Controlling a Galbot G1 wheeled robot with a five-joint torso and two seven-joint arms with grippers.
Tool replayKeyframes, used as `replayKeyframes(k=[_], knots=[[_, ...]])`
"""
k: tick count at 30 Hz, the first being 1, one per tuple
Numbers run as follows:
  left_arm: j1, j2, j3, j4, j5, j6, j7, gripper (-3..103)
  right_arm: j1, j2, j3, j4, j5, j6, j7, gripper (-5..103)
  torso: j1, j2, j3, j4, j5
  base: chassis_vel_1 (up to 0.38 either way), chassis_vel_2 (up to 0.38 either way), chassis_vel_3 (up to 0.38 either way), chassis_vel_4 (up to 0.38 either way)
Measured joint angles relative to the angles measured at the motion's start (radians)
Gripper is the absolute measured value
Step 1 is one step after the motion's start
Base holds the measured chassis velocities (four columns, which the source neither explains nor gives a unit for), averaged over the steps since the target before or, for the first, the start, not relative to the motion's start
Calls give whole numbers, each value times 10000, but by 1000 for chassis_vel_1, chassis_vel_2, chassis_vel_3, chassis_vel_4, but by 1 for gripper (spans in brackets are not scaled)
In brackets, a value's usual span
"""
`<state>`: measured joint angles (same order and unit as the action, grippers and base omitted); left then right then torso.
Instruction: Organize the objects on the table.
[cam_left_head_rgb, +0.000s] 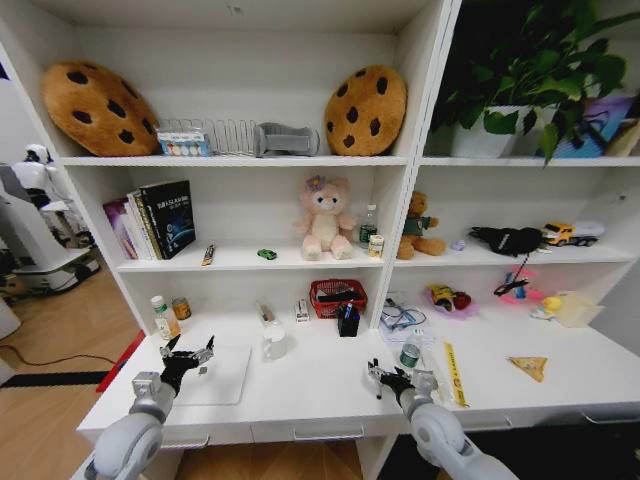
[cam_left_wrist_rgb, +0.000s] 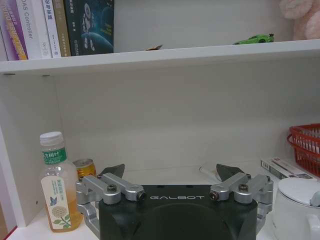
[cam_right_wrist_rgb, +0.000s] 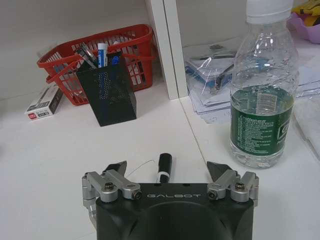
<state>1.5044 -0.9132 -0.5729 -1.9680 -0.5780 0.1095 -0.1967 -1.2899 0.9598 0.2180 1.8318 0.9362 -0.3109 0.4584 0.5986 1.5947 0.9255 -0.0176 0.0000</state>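
Observation:
On the white table, my right gripper is open and low over a black marker, which lies between its fingers. A clear green-labelled bottle stands just beside it. In the head view the right gripper is near the front edge, next to that bottle. My left gripper is open and empty above the table's left part. It faces a tea bottle and a small can. A tiny green toy car sits on the shelf above.
A black pen holder, red basket and small box stand toward the back. A white mug and a flat white pad lie near the left gripper. A yellow ruler and a pizza-slice toy lie on the right.

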Motion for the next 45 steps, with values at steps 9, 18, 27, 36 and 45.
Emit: replayKeyframes(k=[9,18,27,36,45], knots=[[-104,7,149,120,-8,8,-12,100,503,18,-208,-380,-11,-111,-273,76,0,0,0,4,0,0,0,0,0],[-171,17,190,188,-44,17,-18,100,697,48,-443,-644,-14,-244,-138,71,0,0,0,1,0,0,0,0,0],[-151,-107,305,178,-22,50,-60,100,905,86,-704,-812,-8,-360,6,62,0,0,0,2,0,0,0,0,0],[-229,-152,468,180,-5,81,-149,100,1120,78,-830,-843,69,-497,230,35,1,0,0,2,0,0,0,0,0],[-223,-149,424,161,-19,152,-203,100,1060,56,-820,-918,182,-638,418,12,0,3,-1,3,-2,0,0,0,0]])
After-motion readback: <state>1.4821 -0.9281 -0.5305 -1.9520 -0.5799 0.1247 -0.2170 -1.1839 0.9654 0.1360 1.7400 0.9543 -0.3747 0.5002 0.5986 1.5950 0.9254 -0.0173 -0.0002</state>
